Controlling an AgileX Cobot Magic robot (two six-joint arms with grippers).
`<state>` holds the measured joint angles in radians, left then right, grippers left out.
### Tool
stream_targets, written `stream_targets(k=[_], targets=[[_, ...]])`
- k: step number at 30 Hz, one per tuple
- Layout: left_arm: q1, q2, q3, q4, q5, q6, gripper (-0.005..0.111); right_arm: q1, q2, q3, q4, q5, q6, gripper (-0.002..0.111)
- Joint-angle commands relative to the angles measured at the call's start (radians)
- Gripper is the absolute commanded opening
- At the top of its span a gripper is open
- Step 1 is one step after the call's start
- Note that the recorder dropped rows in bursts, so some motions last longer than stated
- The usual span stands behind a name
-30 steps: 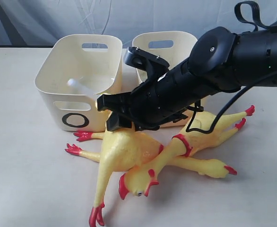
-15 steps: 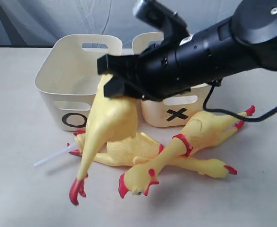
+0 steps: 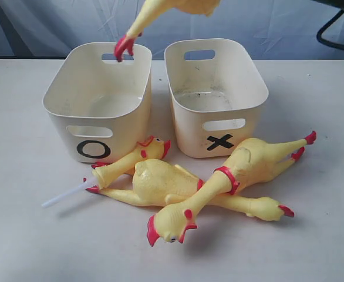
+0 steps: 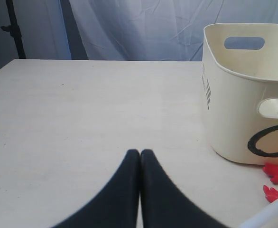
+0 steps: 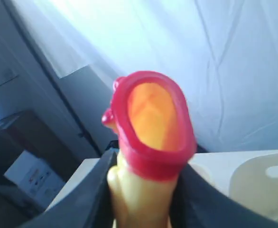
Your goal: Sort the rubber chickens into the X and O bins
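Note:
One rubber chicken (image 3: 154, 14) hangs at the top of the exterior view, its red feet dangling over the far rim of the O bin (image 3: 125, 126). My right gripper (image 5: 146, 199) is shut on that chicken (image 5: 151, 123), whose red-rimmed end points at the wrist camera; the gripper itself is out of the exterior view. The X bin (image 3: 189, 132) stands right of the O bin. Three chickens lie in front: one ending in a white tube (image 3: 125, 164), one in the middle (image 3: 160, 185), one across it (image 3: 254, 161). My left gripper (image 4: 140, 154) is shut on nothing, left of the O bin (image 4: 238, 95).
Both bins look empty inside. A white tube (image 3: 66, 195) sticks out to the left from the pile. A black cable (image 3: 336, 26) shows at the top right corner. Grey curtains hang behind the table.
My right arm has risen out of the exterior view, carrying one chicken from the pile up above the O bin. The chicken with the white tube now lies uncovered.

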<state>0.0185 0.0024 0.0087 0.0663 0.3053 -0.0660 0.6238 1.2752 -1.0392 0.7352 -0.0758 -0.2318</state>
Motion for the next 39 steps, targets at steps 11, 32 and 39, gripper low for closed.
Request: stream_targets(k=[11,32,39], targets=[[0.000,-0.002,-0.009,0.002,-0.015,-0.002,0.000,-0.164,0.272,-0.003,-0.029,-0.071,-0.161,0.029],[-0.011,-0.002,-0.009,0.002,-0.015,-0.002,0.000,-0.214,0.310,-0.003,-0.128,0.058,-0.161,0.052],[-0.011,-0.002,-0.009,0.002,-0.015,-0.002,0.000,-0.215,0.148,-0.003,-0.169,0.341,-0.219,0.059]])
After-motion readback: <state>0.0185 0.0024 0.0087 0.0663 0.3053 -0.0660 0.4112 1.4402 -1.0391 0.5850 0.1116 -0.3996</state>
